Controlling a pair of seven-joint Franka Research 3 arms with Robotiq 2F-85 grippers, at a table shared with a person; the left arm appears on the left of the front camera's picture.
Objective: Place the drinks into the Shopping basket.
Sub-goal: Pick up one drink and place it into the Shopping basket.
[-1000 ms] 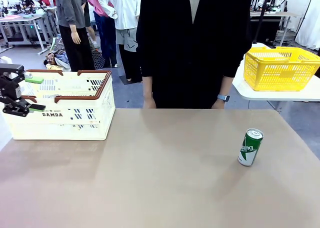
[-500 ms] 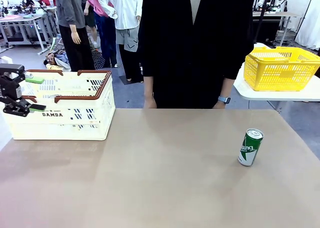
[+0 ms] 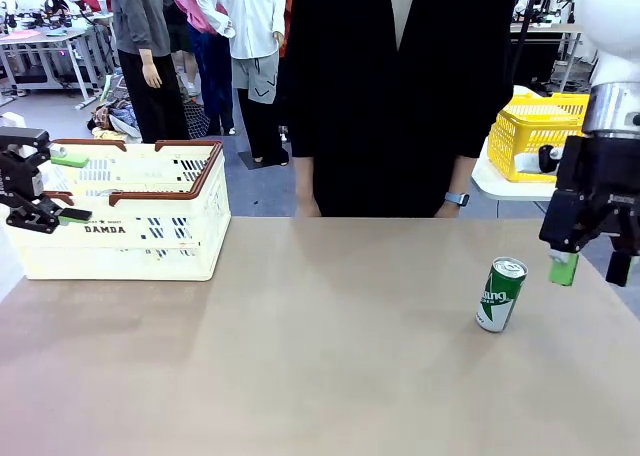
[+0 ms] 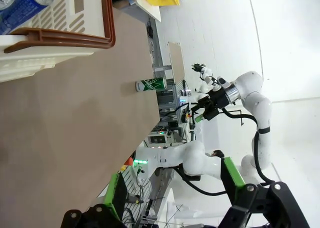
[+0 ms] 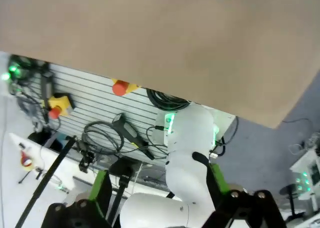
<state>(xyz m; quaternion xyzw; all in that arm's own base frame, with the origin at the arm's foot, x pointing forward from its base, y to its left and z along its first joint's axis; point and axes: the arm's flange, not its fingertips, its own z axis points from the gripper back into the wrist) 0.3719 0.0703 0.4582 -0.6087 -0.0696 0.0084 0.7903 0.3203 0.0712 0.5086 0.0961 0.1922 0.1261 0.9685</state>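
Near to far, from my seat at the front camera.

The green can (image 3: 501, 294) stands upright on the tan table (image 3: 320, 356), right of centre, silver top up. White lettering on it reads partly "…ung"; I cannot make out the rest.

The right gripper (image 3: 591, 268) hangs just right of that can and a little higher, apart from it. Fingers spread, nothing between them; one green pad shows at its left finger.

Farther back on the left, the Shopping basket (image 3: 125, 221) sits on the table's far left part. Cream walls, slotted, brown rim. Black print on the near wall reads "DAMDA", with a smaller line above it too small for me to read.

The left gripper (image 3: 62, 188) hovers at the basket's left end, over the rim, fingers spread, empty, well apart from the green can.

In the left wrist view I see blue cans (image 4: 22, 2) lying inside the basket at the picture's top left corner; their lettering is cut off.

At the far edge a person (image 3: 400, 86) in black stands, a watch (image 3: 457, 199) on one wrist. Beyond on the right, a yellow mesh basket (image 3: 535, 131) on a white side table (image 3: 500, 181).
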